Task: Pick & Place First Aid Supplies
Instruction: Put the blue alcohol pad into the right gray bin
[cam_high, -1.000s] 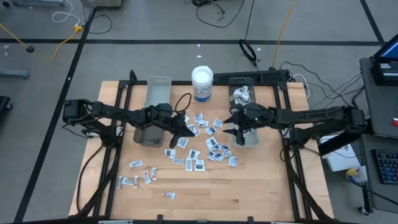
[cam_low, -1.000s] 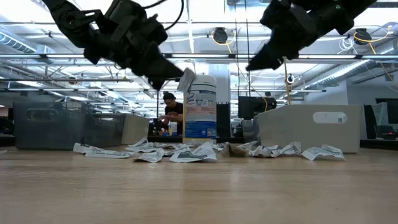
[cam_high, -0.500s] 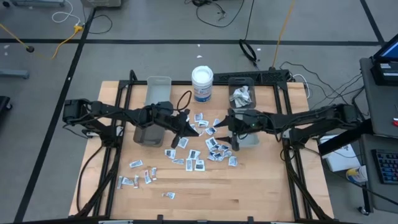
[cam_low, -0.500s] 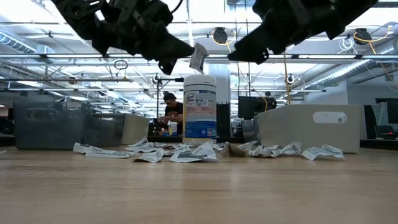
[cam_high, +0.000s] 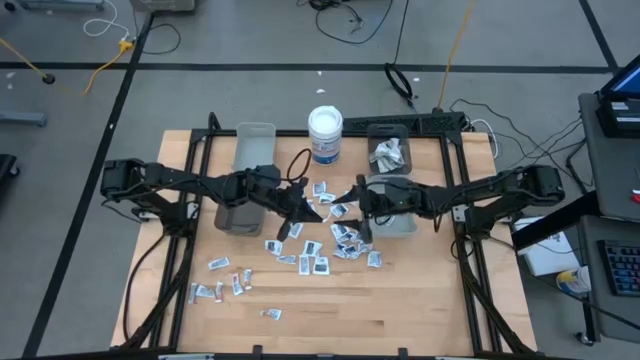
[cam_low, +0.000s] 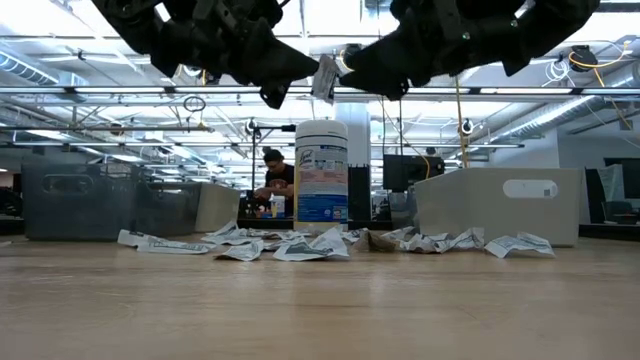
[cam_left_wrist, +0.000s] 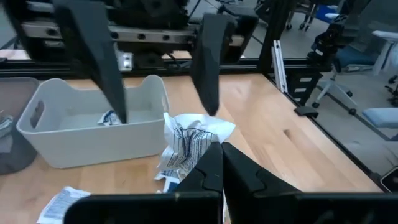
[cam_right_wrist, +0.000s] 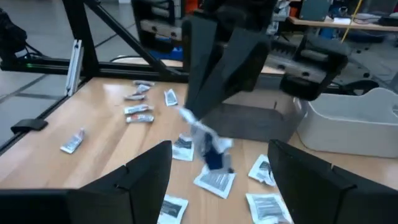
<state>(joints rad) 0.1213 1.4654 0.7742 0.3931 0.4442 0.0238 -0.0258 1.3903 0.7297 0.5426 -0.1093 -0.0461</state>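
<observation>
From above, the left gripper (cam_high: 303, 206) hangs over the middle of the table, fingers pinched together on a small white packet (cam_high: 313, 210). The right gripper (cam_high: 352, 204) faces it just beside, fingers spread wide, nothing in them. Loose packets (cam_high: 318, 255) lie scattered beneath and in front of both; a grey bin (cam_high: 392, 210) sits partly under the right arm.

At table height, the held packet (cam_low: 324, 77) dangles at the left gripper's (cam_low: 290, 85) tip, with the right gripper (cam_low: 362, 80) close by; contact cannot be told.

From the left wrist, closed fingertips (cam_left_wrist: 217, 163) clamp the crumpled packet (cam_left_wrist: 190, 142); the right arm's spread fingers (cam_left_wrist: 207, 62) stand beyond.

From the right wrist, its parted fingers (cam_right_wrist: 144, 171) frame the blurred packet (cam_right_wrist: 204, 144).
</observation>
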